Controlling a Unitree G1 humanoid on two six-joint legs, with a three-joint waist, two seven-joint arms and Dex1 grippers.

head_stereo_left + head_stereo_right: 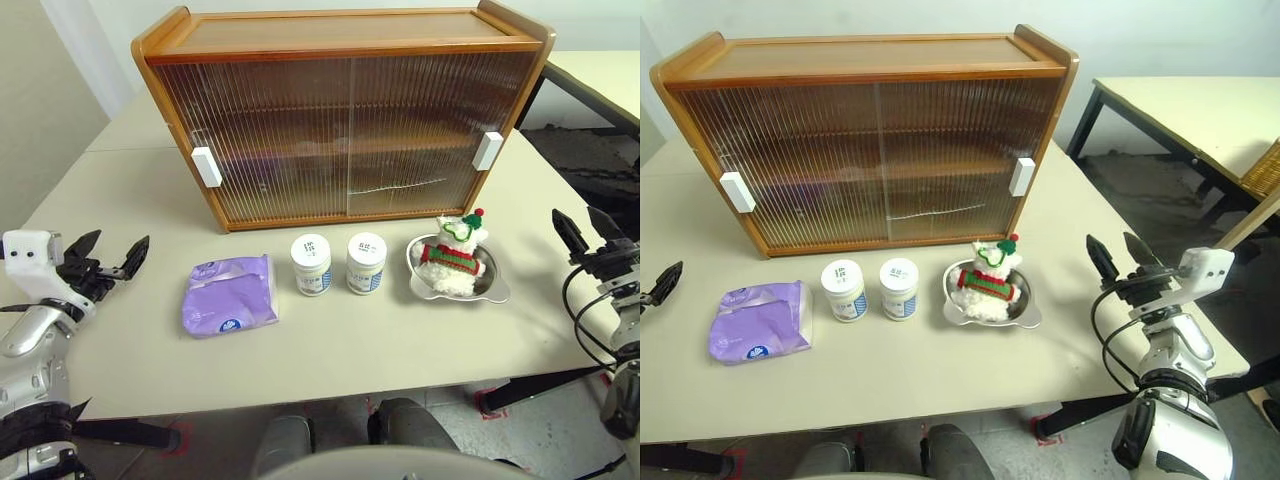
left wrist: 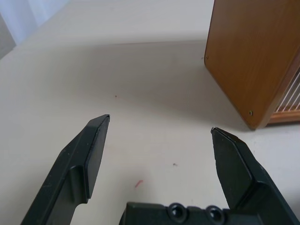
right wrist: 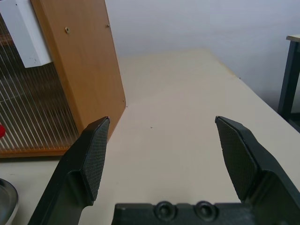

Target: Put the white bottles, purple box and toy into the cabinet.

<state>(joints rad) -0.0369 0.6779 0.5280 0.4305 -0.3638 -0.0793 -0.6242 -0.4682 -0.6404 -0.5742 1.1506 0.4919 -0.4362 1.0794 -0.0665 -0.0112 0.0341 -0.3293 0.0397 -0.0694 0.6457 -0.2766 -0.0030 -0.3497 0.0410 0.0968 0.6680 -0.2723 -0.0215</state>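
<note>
The wooden cabinet [image 1: 345,110] stands at the back of the table with both ribbed sliding doors shut. In front of it lie, from left to right, the purple box [image 1: 229,296], two white bottles [image 1: 311,264] [image 1: 366,263] standing upright side by side, and the toy [image 1: 455,257] sitting in a shiny metal dish [image 1: 492,291]. My left gripper [image 1: 108,256] hovers open at the table's left edge, well left of the purple box. My right gripper [image 1: 1119,255] is open at the right edge, right of the dish. Both hold nothing.
A second table [image 1: 1200,115] stands to the right, across a gap of floor. Bare tabletop [image 1: 330,350] stretches in front of the row of objects. The cabinet's white handles [image 1: 206,166] [image 1: 488,150] sit at the outer ends of its doors.
</note>
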